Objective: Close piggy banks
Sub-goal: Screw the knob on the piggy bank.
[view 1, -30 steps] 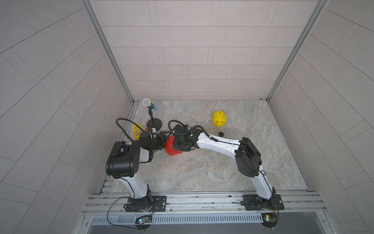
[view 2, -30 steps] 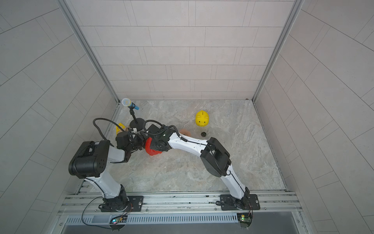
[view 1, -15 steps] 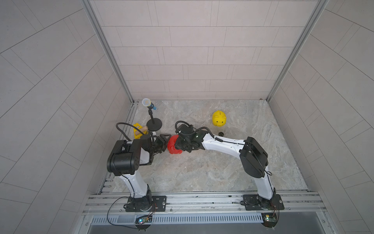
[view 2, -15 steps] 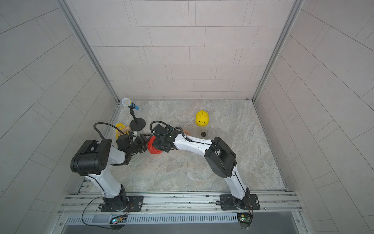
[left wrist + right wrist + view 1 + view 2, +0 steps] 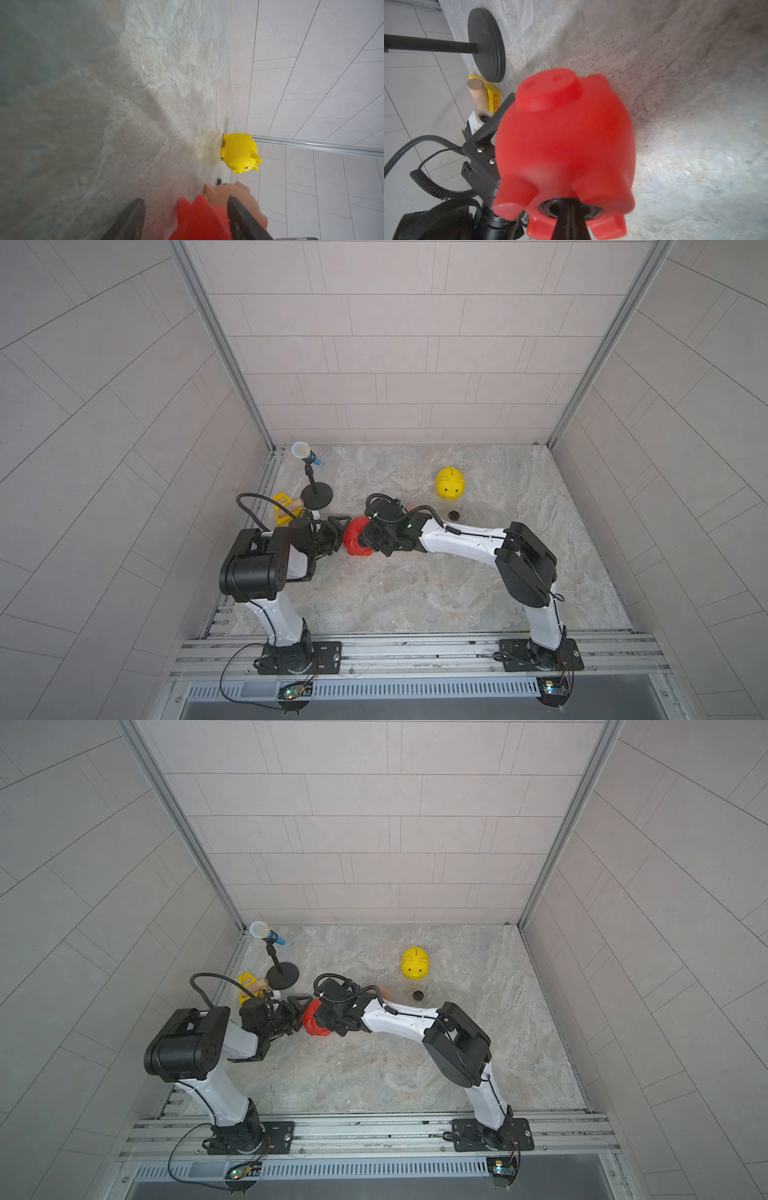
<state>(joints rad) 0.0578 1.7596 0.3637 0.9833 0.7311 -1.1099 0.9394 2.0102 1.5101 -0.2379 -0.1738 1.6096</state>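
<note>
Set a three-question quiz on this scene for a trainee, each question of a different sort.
1. True or false: the yellow pig stands on its feet on the table.
2. Which colour is the pig between the jaws of the left gripper? A red, B yellow, C peach.
3. Fill in: the jaws of the right gripper, at the pig's belly hole, are ____ (open or shut).

Key
1. True.
2. A, the red pig.
3. Shut.
</note>
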